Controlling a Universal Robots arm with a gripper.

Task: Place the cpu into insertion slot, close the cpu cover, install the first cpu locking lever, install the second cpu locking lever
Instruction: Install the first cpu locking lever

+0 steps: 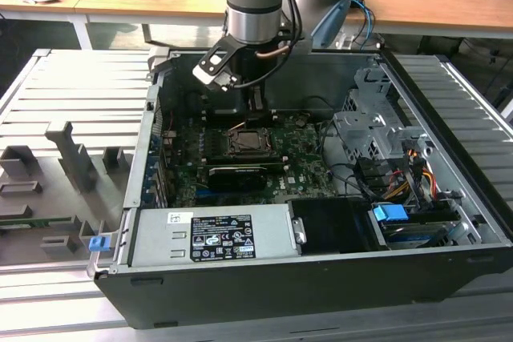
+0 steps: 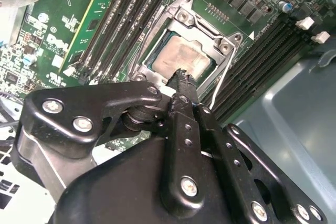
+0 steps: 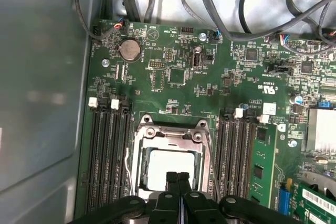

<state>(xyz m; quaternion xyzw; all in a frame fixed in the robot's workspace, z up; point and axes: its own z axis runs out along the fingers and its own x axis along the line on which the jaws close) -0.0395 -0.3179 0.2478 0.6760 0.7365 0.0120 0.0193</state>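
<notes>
Gripper [image 3: 177,178] is seen clenched, empty, over the cpu [image 3: 160,169], one edge hidden by it, between memory slots [image 3: 107,156].

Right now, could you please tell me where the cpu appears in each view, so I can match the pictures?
Exterior view: the cpu lies in its socket mid-motherboard, inside the open case, just under the arm.
Second wrist view: the cpu is just beyond the gripper.
First wrist view: the cpu is just beyond the gripper, between the memory slots.
Shared landmark: the cpu cover, the silver frame around it.
</notes>
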